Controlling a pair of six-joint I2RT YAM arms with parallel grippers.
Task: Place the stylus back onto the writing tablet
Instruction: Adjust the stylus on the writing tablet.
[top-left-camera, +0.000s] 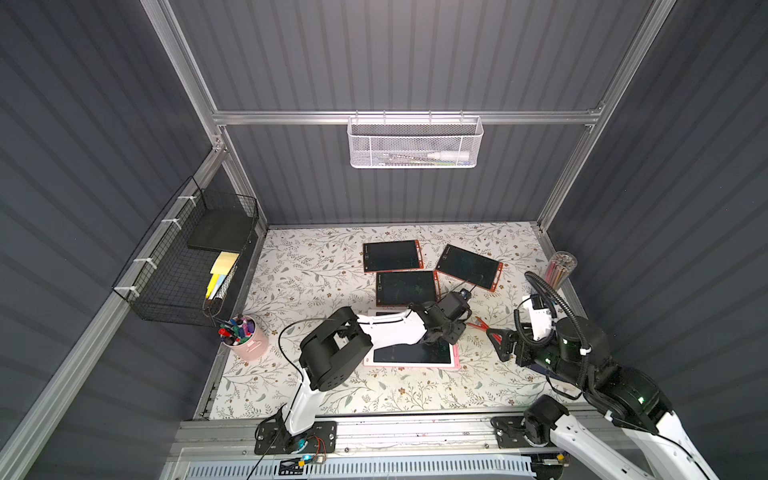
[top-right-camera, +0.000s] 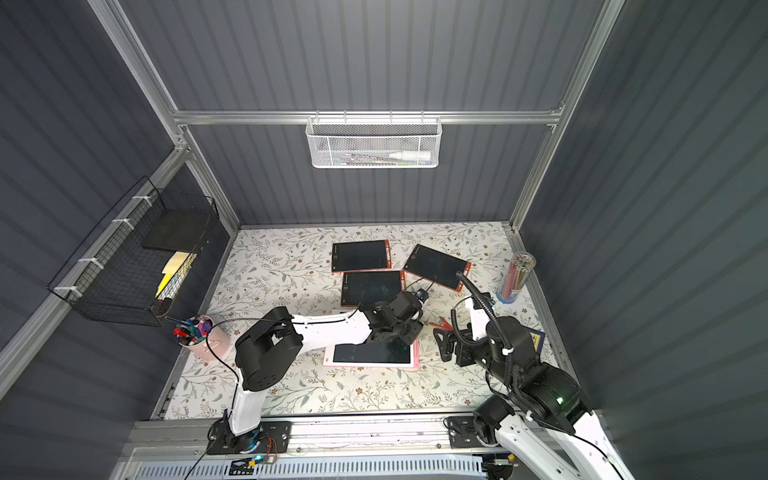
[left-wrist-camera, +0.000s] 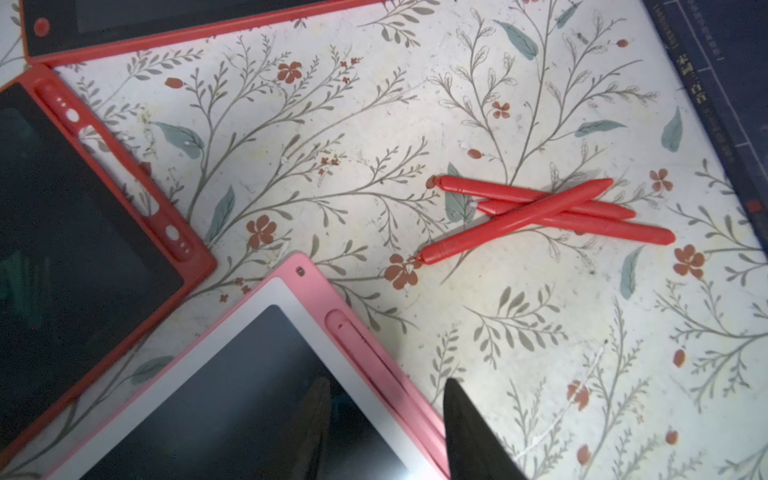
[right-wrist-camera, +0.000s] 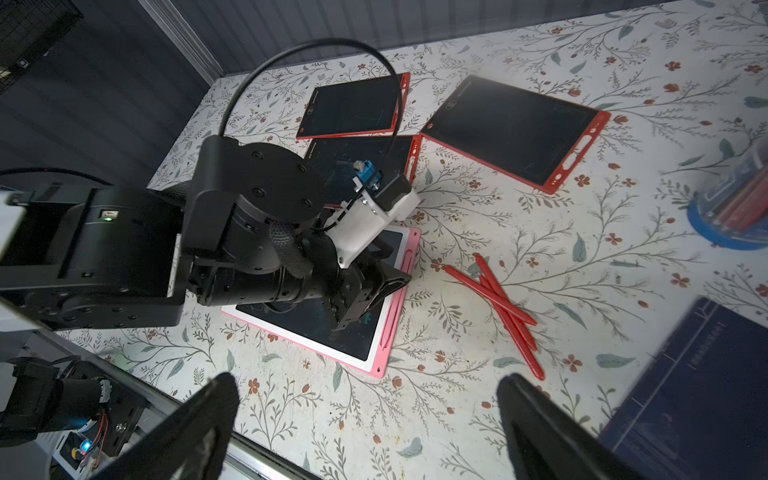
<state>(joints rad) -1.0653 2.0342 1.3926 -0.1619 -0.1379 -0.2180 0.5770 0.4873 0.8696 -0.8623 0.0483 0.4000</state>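
A pink-framed writing tablet (left-wrist-camera: 289, 269) with a white bezel and a dark screen lies flat near the middle of the floral-patterned surface (top-left-camera: 311, 282), toward its front edge. A slim pink plastic stylus (left-wrist-camera: 370, 357) sits lengthwise in the groove along the side of the tablet that faces the right edge. The left pincer (right-wrist-camera: 353, 307) hangs low over that same side. Its fingers (left-wrist-camera: 469, 436) stand partly apart, with the groove and stylus running beneath the gap, and they grip nothing. Whether they touch the tablet I cannot tell.

Three red plastic styluses (left-wrist-camera: 536, 212) lie crossed in a loose heap on the bare surface, between the pink tablet and the right edge. They touch one another and lie apart from every tablet. The right pincer (right-wrist-camera: 369, 379) hovers near them on the front-edge side, with its jaws wide and empty.

Three red-framed writing tablets (top-left-camera: 407, 287) with dark screens lie close together behind the pink one, toward the back edge. The one nearest the right edge is turned at an angle.

A dark blue book (right-wrist-camera: 698, 395) lies flat by the right edge, partly under the right arm. A clear tube of coloured pencils (top-left-camera: 561, 268) stands at the right edge, farther back. A pink cup of markers (top-left-camera: 249, 345) stands at the left edge.
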